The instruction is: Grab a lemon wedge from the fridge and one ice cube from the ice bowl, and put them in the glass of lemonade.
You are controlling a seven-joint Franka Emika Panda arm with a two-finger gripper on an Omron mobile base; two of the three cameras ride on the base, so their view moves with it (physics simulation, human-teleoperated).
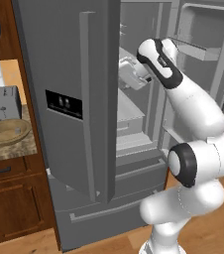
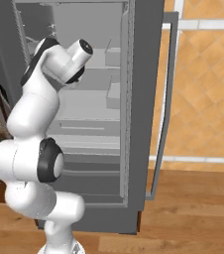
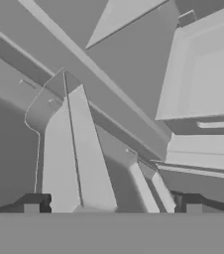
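The fridge (image 1: pixel 79 99) stands with its right door swung open, the grey shelves and door bins of its interior exposed, while its left door with the black dispenser panel (image 1: pixel 63 104) is partly open. No lemon wedge can be made out among the grey shelves, which look bare from here. The white arm reaches into the open compartment at upper-shelf height. In the hand view the end effector (image 3: pixel 112 204) has its two dark finger tips (image 3: pixel 32 204) spread wide apart with nothing between them — open and empty — facing tilted grey shelf edges and a pale bin wall.

To the left of the fridge, on the speckled worktop (image 1: pixel 15 149) above wooden cabinets, sits the ice bowl (image 1: pixel 7 131), tan-brown and shallow, just in front of a grey toaster (image 1: pixel 4 102). The bowl is well apart from the arm. The right base view shows the open door edge-on against an orange tiled wall (image 2: pixel 208 99) and wooden floor (image 2: pixel 193 213).
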